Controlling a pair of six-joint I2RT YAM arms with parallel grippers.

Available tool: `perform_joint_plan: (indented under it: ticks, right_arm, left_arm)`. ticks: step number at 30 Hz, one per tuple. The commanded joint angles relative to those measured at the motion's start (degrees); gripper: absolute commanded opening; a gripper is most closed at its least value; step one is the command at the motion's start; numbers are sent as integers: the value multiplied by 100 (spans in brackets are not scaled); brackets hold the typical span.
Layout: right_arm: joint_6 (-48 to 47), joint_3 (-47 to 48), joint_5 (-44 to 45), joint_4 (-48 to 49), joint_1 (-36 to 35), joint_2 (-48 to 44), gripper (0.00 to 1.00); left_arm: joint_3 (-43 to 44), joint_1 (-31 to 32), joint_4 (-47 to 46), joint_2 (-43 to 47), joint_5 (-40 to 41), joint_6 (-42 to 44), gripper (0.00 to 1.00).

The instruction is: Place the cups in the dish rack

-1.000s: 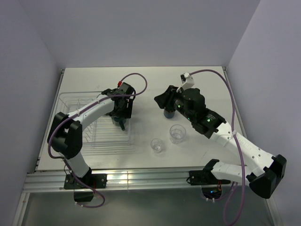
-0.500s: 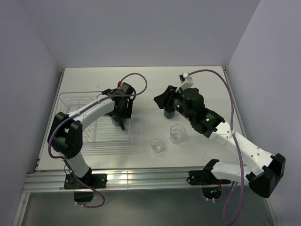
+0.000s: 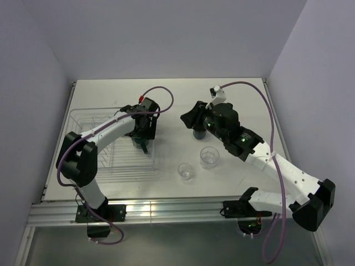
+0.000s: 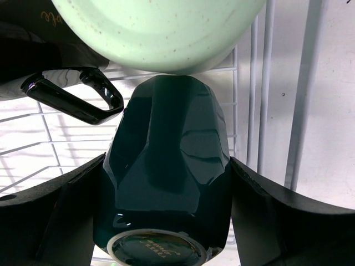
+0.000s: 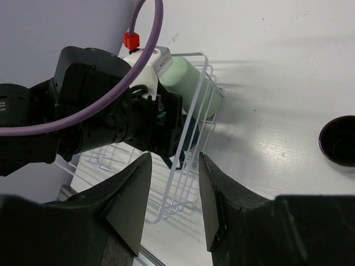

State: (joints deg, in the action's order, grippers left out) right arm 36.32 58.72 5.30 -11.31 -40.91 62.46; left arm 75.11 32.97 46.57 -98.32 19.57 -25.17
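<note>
My left gripper (image 4: 167,163) is clenched on the dark green mug (image 4: 172,138), with one finger on each side of it. I hold it bottom-up at the right end of the dish rack (image 3: 127,165), low over the wires. Its far end touches the mint green tumbler (image 4: 161,27), which stands upside down, and the handle of the black mug (image 4: 83,100) is just beside it on the left.

If I let go here, I think the mug can roll or lean on the tumbler and push it, because its faceted wall has no peg under it that I can see. Pulling back crooked could also hook the black handle.

My right gripper (image 5: 175,160) is released and holds nothing. The navy mug (image 3: 197,133) stands on the table to the right of the rack, off to the side of my fingers, not between them. Closing now would miss it or knock it over.

I count six cups. Three are in the rack: dark green, mint and black. Three are on the table: the navy mug and two clear tumblers (image 3: 209,157) (image 3: 186,170), nearer than it. There is one rack.
</note>
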Motion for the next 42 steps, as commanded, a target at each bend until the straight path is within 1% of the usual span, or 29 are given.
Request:
perform_joint_plan:
  ticks: [1,12,14,15,16,22,36,42]
  right_arm:
    - [-63,333,-3,59,-14,38,47]
    - [-81,404,-3,-3,-40,118,48]
    - [-90,421,6,-20,-49,126,50]
    - [-90,430,6,-12,-58,144,50]
    - [-90,430,6,-11,-58,144,51]
    - [-125,474,15,-55,-84,197,54]
    - [-186,649,85,-152,-119,372,54]
    - [-265,842,322,-433,-146,522,54]
  left_arm:
    - [47,16,-324,182,-50,-58,72]
    - [-23,25,-368,278,-68,-49,76]
    - [-49,25,-368,287,-59,-58,78]
    - [-49,16,-368,296,-68,-58,98]
    - [-58,25,-368,305,-59,-58,99]
    - [-67,25,-341,358,-59,-67,99]
    - [-23,16,-227,841,-173,-41,97]
    - [47,16,-95,1183,-199,-23,97]
